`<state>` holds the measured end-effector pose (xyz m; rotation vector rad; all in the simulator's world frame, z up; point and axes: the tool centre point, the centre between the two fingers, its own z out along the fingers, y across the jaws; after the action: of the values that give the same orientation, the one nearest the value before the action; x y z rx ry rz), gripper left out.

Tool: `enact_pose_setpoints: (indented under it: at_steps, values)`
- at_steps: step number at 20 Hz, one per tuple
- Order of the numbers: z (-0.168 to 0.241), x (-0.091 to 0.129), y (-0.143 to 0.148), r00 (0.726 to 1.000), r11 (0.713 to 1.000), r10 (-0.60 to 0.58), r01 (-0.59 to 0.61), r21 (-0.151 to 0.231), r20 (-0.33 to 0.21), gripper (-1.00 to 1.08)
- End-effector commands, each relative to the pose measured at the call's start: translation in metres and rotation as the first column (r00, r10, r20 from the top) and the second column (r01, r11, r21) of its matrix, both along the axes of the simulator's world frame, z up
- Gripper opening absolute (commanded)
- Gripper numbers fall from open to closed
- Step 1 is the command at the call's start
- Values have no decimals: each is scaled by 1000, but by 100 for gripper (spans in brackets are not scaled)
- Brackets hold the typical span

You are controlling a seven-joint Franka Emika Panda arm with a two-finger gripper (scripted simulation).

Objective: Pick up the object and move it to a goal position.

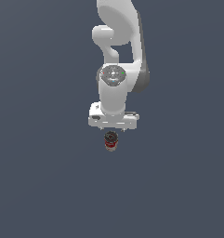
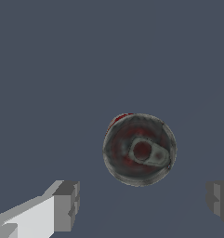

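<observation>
The soup can (image 1: 111, 141) stands upright on the dark grey floor, just below the arm's hand in the exterior view. Its red-and-white label and dark metal top show. In the wrist view the can (image 2: 140, 149) is seen from straight above, with its pull-tab lid facing the camera. My gripper (image 2: 142, 204) is open and empty, with its two fingers (image 2: 67, 204) spread far apart. The can is apart from both fingers and sits off the line between them. In the exterior view the fingertips are mostly hidden under the hand (image 1: 113, 120).
The white arm (image 1: 120, 56) rises from the hand toward the top of the exterior view. A plain dark grey surface (image 1: 43, 176) spreads all around. No goal marker shows in either view.
</observation>
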<state>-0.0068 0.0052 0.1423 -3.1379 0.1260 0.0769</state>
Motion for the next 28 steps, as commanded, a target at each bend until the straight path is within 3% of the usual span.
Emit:
enact_pose_setpoints:
  at_steps: [1,15,21,28]
  values:
    - [-2,2,-1,999,999,-44,44,-2,5,100]
    - [-13,14,-6,945,945,-325,326,-3,43,100]
    - [-15,16,-7,929,930,-368,368,-2,49,100]
    - [-21,15,-7,929,930,-366,367,-2,48,100]
